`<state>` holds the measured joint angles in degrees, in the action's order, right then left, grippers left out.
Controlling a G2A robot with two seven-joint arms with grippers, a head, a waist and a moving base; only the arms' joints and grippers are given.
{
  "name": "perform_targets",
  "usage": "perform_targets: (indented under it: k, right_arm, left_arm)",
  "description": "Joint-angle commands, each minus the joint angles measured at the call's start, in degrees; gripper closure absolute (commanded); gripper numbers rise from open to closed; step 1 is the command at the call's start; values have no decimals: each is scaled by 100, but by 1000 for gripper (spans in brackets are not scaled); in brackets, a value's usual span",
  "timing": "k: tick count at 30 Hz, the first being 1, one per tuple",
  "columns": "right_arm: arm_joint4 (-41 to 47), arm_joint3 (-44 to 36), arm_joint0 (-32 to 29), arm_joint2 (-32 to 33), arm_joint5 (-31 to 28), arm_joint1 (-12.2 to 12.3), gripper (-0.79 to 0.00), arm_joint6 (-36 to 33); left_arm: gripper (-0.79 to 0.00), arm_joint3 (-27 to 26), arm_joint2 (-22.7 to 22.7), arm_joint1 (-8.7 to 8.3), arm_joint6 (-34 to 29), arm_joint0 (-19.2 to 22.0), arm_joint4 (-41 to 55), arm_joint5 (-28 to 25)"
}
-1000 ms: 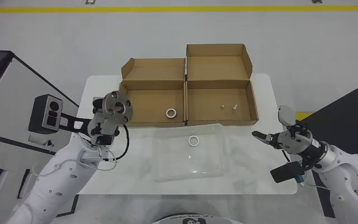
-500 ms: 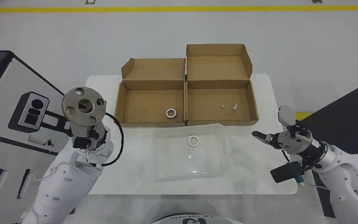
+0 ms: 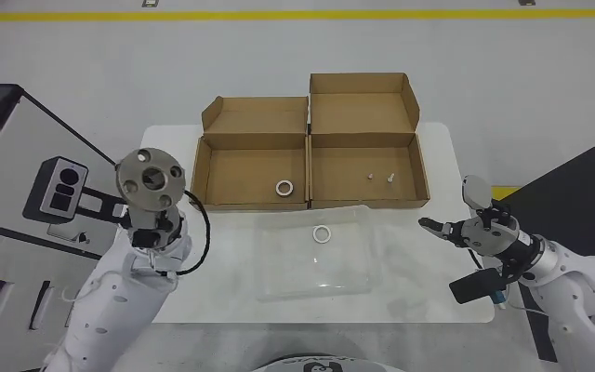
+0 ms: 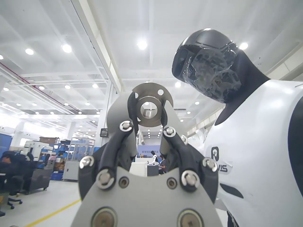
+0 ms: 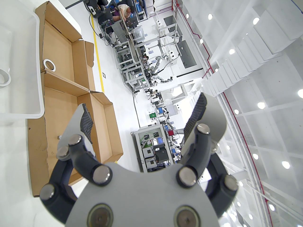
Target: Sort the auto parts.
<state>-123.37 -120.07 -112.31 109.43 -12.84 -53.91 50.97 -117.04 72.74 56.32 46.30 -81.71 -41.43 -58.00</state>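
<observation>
taking the worktop (image 3: pixel 418 279) as reference: the left box (image 3: pixel 244 177) and right box (image 3: pixel 353 181) stand open, side by side, at its far side, with the clear tray (image 3: pixel 307 270) just in front. the left gripper (image 4: pixel 147 109), clamped on the hub of the metal flange (image 3: pixel 150 179), is high over the worktop's left edge, with the bore axis pointing up. the left box lies forward and to its right, and this arm is the nearer one. the right gripper (image 3: pixel 454 210) is open and empty at the right edge. one white ring (image 3: pixel 284 188) lies in the left box and two bolts (image 3: pixel 380 176) in the right box.

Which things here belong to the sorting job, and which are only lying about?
Job: metal flange in left gripper; white ring in box; white ring in tray; small bolts; cardboard boxes; clear tray.
Lying about: white table; yellow floor line.
</observation>
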Motion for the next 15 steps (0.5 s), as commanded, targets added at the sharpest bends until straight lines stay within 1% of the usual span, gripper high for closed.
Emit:
perform_targets:
  k: [1, 5, 8, 15]
  right_arm:
    - [0, 0, 0, 0, 0, 0, -785, 0]
    - [0, 0, 0, 0, 0, 0, -785, 0]
    - [0, 0, 0, 0, 0, 0, -785, 0]
    - [0, 0, 0, 0, 0, 0, -785, 0]
  left_arm:
    - [0, 59, 4, -23, 0, -2, -219, 0]
    - [0, 111, 17, -58, 0, -7, -373, 0]
    - [0, 90, 5, -75, 0, -13, -309, 0]
    - [0, -53, -4, -31, 0, -8, 372, 0]
